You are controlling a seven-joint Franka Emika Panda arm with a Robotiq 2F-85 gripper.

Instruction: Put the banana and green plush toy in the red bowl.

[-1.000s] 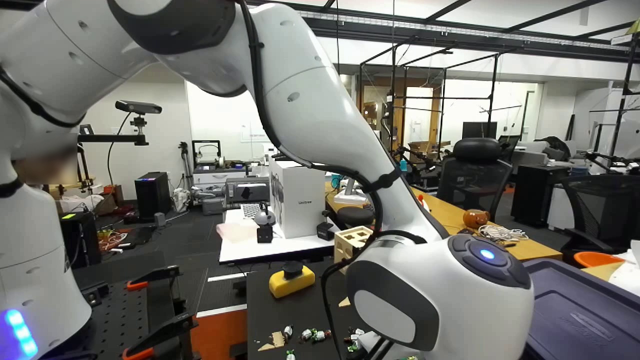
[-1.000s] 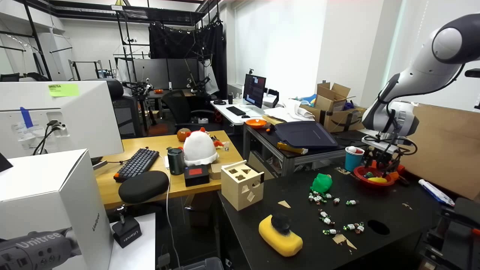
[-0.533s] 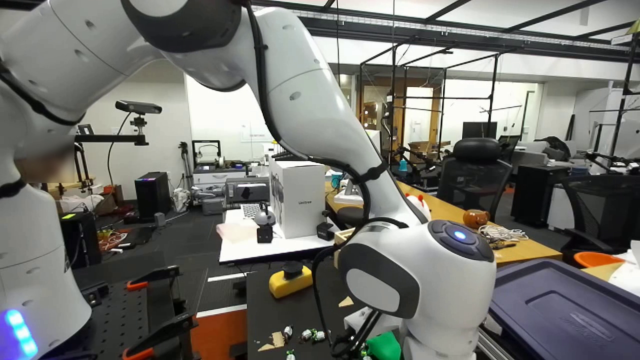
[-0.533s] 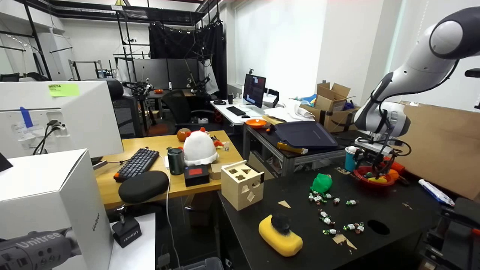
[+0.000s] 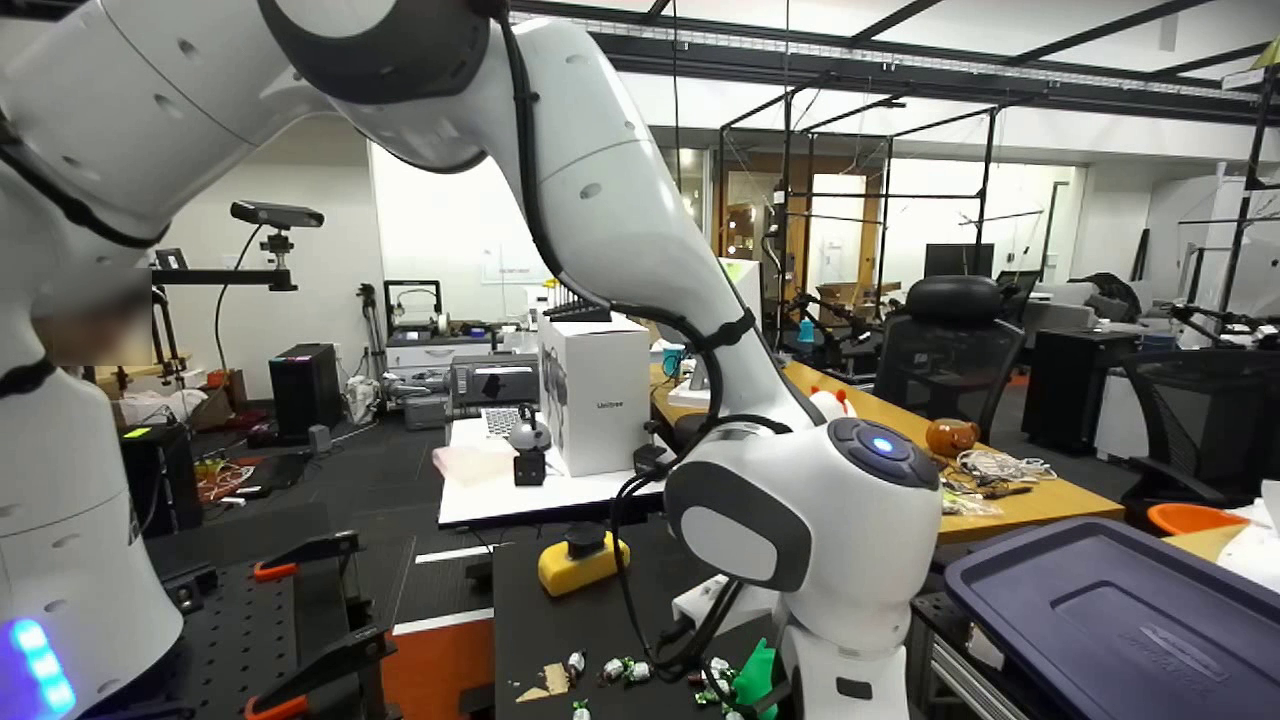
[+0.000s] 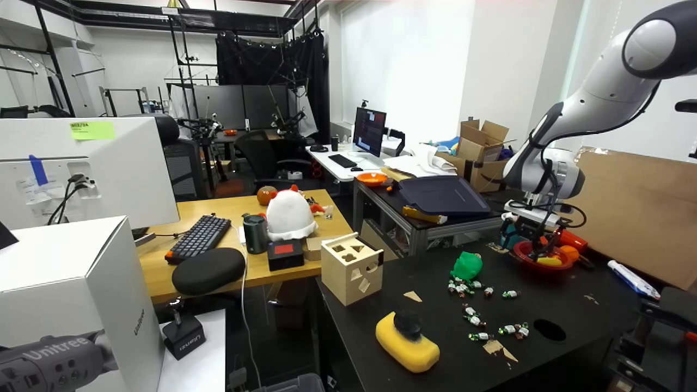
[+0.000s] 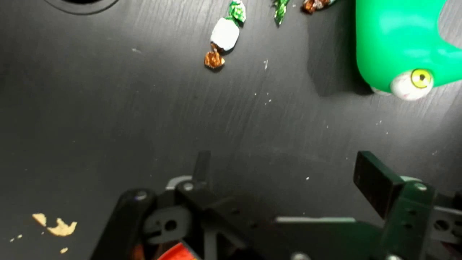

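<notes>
Hovering jaws-apart is black two-finger gripper [image 7: 286,167], smooth green toy [image 7: 395,41] on black counter [image 7: 173,115], curved yellow banana [image 6: 549,262] in round red bowl [image 6: 536,267].

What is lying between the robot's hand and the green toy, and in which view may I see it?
In the wrist view, only dark tabletop with a few small pale specks shows between the hand and the green toy.

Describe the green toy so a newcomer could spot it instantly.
On the black table, in an exterior view, look between the wooden block with holes and the red bowl. The green toy sits beside wrapped candies. It's solid bright green, far bigger than any candy, with a bulging white eye in the wrist view.
</notes>
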